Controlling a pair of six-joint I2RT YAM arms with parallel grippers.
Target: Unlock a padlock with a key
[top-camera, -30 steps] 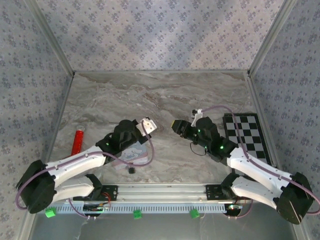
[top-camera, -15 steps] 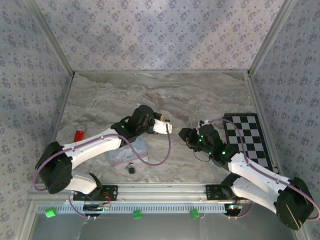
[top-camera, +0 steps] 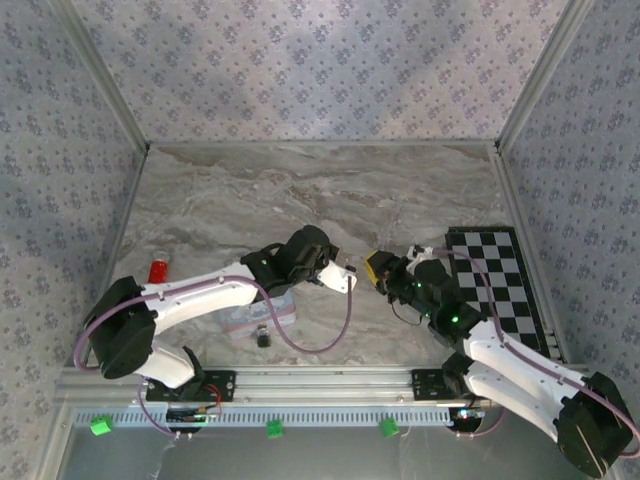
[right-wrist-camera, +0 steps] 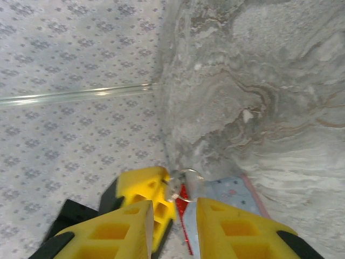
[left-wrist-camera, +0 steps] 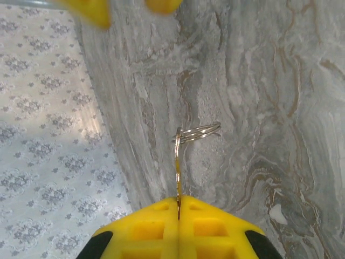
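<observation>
One padlock, one key, one tin, one red tube, one checkerboard mat.

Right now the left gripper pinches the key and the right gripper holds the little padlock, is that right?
Not quite. The left gripper does pinch the key, but the right gripper is open and holds nothing. The padlock lies on the table by the pale-blue tin, as the top external view shows.
</observation>
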